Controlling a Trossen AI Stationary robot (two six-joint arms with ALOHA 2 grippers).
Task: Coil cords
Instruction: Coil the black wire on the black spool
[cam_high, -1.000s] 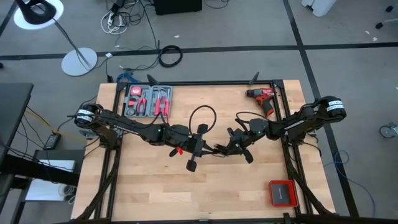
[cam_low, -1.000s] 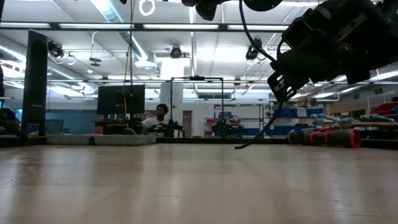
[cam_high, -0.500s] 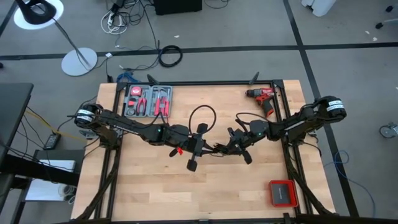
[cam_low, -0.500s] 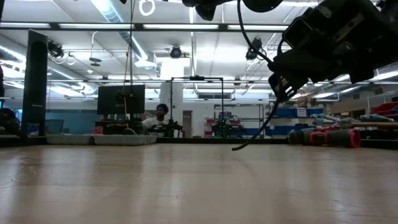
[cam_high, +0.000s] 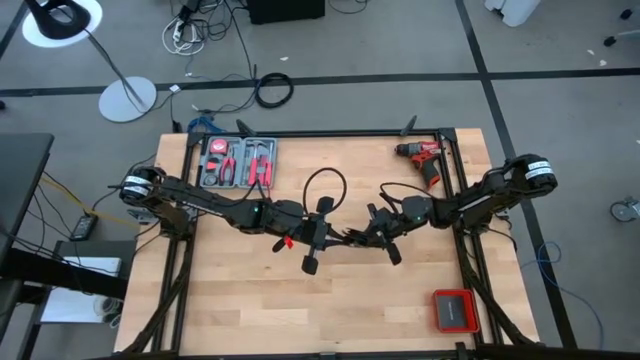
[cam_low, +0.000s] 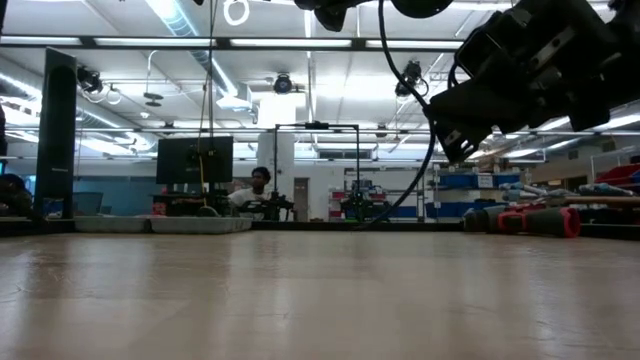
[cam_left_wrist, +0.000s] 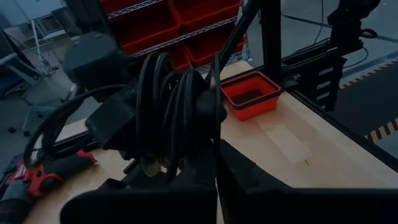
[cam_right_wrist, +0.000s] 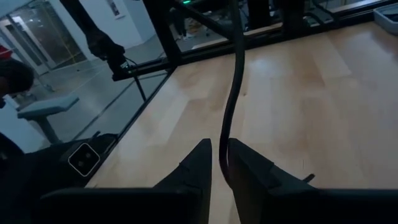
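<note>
The cord is a thin black cable, partly wound into a coil (cam_left_wrist: 174, 112) of several loops over the middle of the table. One loop arches toward the far edge (cam_high: 325, 182). My left gripper (cam_high: 330, 238) reaches in from the table's left and is shut on the coil. My right gripper (cam_high: 358, 238) faces it from the table's right, slightly open around a single strand (cam_right_wrist: 235, 81). In the low view a curved length of cord (cam_low: 405, 195) hangs below the right gripper (cam_low: 455, 145). My left gripper pinches the coil's gathered loops at their lower part (cam_left_wrist: 208, 140) between its two fingers, several strands together. The fingers come about level from the table's left. The coil stands upright above them, clear of the table. My right gripper has one strand of the cord (cam_right_wrist: 224, 158) loosely between its two slightly open fingers, coming roughly level from the table's right. The strand runs on from the fingers along their line, and a slack length hangs down behind them.
A tray of red-handled hand tools (cam_high: 238, 162) sits at the far left. A red drill (cam_high: 425, 155) lies at the far right. A red bin (cam_high: 455, 310) stands at the near right. A thicker black cable ring (cam_high: 273, 90) lies on the floor beyond the table.
My right gripper has turned a little at the wrist while staying in place, still slightly open around the strand. The slack length of cord hanging below it has swung toward the table's left, and its lower end has risen slightly.
</note>
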